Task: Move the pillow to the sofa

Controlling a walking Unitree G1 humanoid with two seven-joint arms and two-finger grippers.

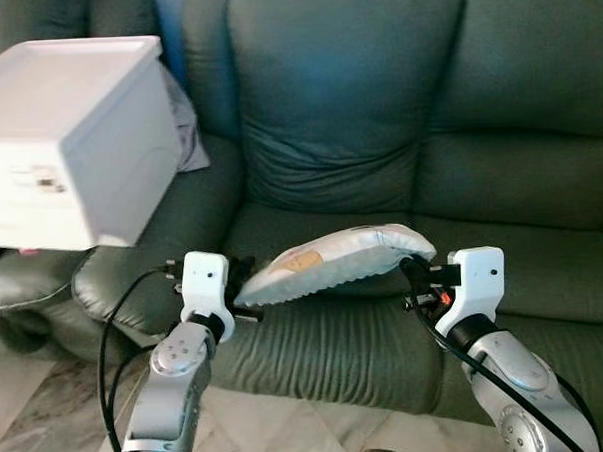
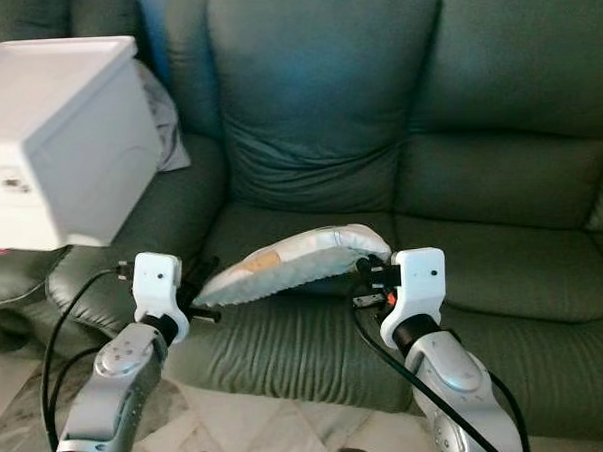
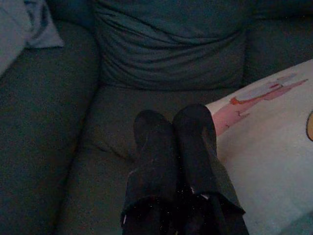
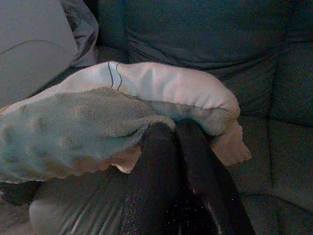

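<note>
Right end effector clenches one pillow end, left (image 1: 246, 288) one, shut on nothing, touches the other, above sofa (image 1: 316, 335) front edge; soft, light, sags; edge grips suit.

A white plastic box (image 1: 68, 141) sits at the left of the scene, up on the padded green arm there, with its lid on and a small label on its front face. Behind it, a crumpled piece of pale grey cloth (image 1: 185, 131) lies tucked against its back corner. Below, along the bottom of the head views, runs a floor (image 1: 40, 418) of pale marbled tiles, with a small pink thing just under the box, too small to tell.
</note>
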